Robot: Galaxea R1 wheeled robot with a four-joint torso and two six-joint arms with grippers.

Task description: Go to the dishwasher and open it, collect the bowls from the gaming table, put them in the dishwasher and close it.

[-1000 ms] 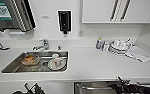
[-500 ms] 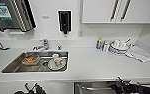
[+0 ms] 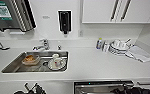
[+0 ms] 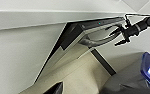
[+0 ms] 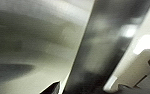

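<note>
A robot faces a white counter (image 3: 96, 67) with a steel sink (image 3: 16, 65) holding a cup on a plate (image 3: 56, 63) and a dish of food (image 3: 30, 59). The dishwasher (image 3: 101, 86) sits under the counter at the lower edge of the head view, its door tilted partly open at the top. In the left wrist view, the right gripper (image 4: 121, 33) is at the door's bar handle (image 4: 98, 41); how far it is open cannot be told. The left gripper's state cannot be told either.
</note>
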